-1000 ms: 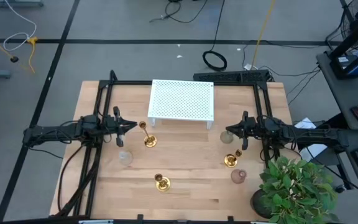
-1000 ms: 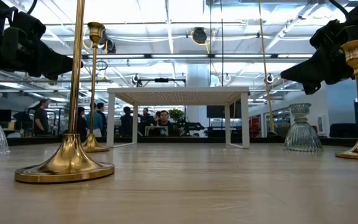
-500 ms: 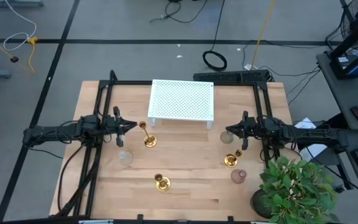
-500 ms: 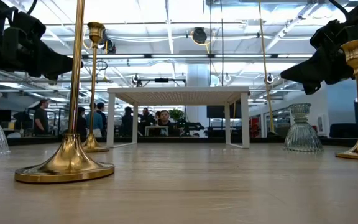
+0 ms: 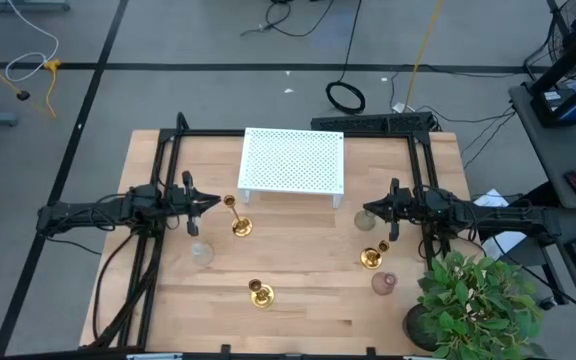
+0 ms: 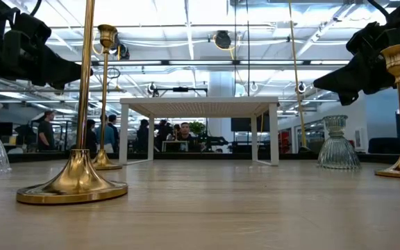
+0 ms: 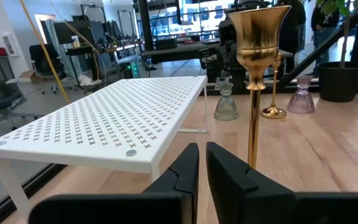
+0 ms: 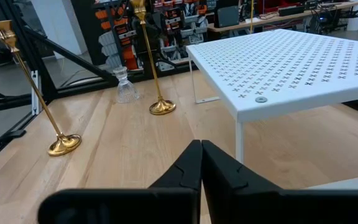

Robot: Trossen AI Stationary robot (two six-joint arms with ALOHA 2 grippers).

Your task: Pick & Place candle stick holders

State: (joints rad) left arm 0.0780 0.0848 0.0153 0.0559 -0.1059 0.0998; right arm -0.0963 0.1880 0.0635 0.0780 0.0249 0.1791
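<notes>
Wooden table (image 5: 298, 300), three gold candle stick holders (image 5: 238, 222) upright, left gripper (image 5: 211, 203) and right gripper (image 5: 367, 211) closed, empty.

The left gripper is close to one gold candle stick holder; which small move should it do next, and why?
Probably open the fingers first. The left gripper sits beside the candle stick holder, whose stem rises just ahead of its nearly closed fingertips, so nothing is gripped. Opening would let the stem pass between them. The right gripper waits shut.

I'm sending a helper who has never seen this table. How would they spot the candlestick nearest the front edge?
Start at the white perforated shelf at the table's back. Come straight toward the front edge to the gold candlestick standing alone; the other two stand farther back, near the arms.
</notes>
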